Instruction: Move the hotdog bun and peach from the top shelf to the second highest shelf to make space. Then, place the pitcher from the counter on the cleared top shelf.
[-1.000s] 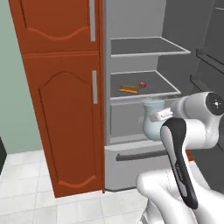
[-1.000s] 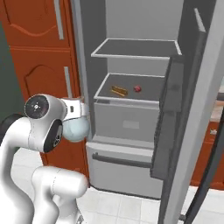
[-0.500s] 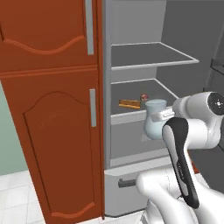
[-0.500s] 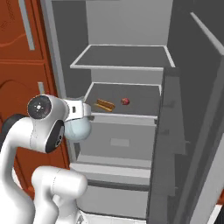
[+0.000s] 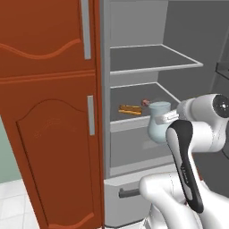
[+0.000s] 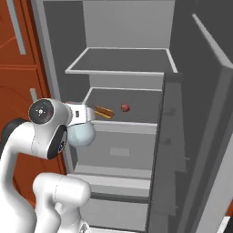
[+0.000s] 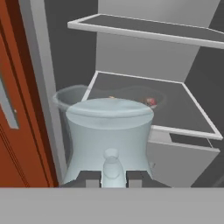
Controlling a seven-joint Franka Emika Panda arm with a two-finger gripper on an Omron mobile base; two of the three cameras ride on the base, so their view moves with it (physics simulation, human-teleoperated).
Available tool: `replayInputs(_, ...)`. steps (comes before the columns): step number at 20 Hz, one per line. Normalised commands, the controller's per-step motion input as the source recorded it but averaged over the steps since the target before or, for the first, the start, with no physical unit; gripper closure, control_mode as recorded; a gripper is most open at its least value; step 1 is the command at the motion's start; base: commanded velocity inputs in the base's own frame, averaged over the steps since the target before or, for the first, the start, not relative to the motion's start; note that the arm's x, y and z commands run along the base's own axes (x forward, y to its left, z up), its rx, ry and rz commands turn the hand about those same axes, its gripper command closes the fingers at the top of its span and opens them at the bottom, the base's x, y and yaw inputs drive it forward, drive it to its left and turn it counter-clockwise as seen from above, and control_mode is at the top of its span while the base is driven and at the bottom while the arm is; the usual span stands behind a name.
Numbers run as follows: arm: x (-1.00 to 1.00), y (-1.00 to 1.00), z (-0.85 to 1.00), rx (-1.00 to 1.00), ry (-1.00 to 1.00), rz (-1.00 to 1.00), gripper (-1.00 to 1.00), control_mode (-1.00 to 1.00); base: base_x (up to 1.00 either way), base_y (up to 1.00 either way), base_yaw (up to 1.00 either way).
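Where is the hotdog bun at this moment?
The hotdog bun lies on the second highest shelf of the open fridge, left of the peach in both base views, just behind the pitcher held in front of that shelf.

We saw the pale blue-grey translucent pitcher held upright in front of the open fridge, level with the second highest shelf. On that shelf lay the hotdog bun, with the small red-orange peach just beside it. The top shelf above them was bare.
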Motion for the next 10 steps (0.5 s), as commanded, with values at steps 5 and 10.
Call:
replayInputs(5,0.0,0.0,0.0,0.0,0.0,0.0,1.0,1.0,0.2,-0.44,0.0)
replayInputs(10,0.0,0.0,0.0,0.0,0.0,0.0,1.0,1.0,0.27,-0.27,0.0)
